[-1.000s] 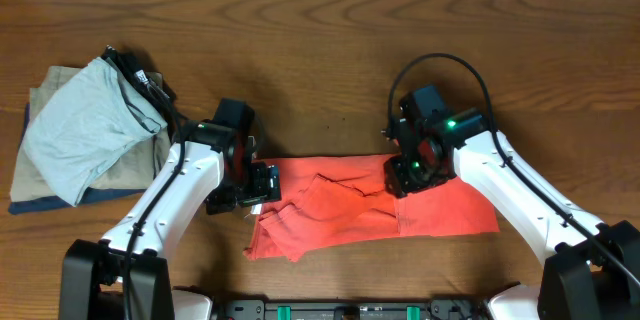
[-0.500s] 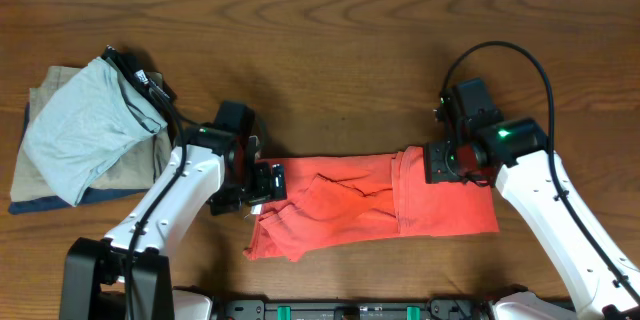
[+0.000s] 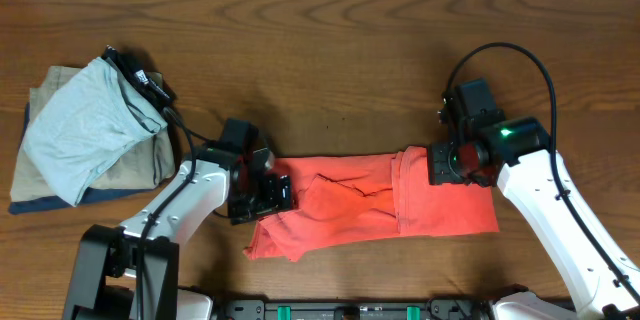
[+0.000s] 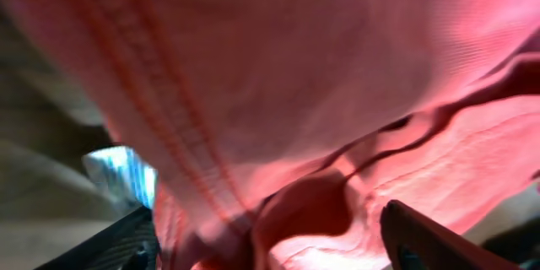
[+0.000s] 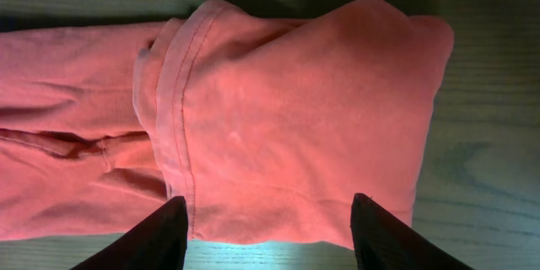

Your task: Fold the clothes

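My left arm (image 3: 175, 200) and right arm (image 3: 545, 185) are white shells with black joints. A black cable (image 3: 500, 46) loops above the right arm, near a glowing green light (image 3: 503, 131). My fingers (image 5: 153, 238) are black wedges.

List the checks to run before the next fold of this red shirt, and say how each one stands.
1. Shirt lies as a long strip on the table: ok.
2. Strip's left end is smooth: not ok, it is rumpled.
3. Left gripper has cloth between its open jaws: ok.
4. Which layers the left gripper has: cannot tell.
5. Right gripper is open and empty over the right end: ok.
6. Pile of folded clothes lies apart from the shirt: ok.
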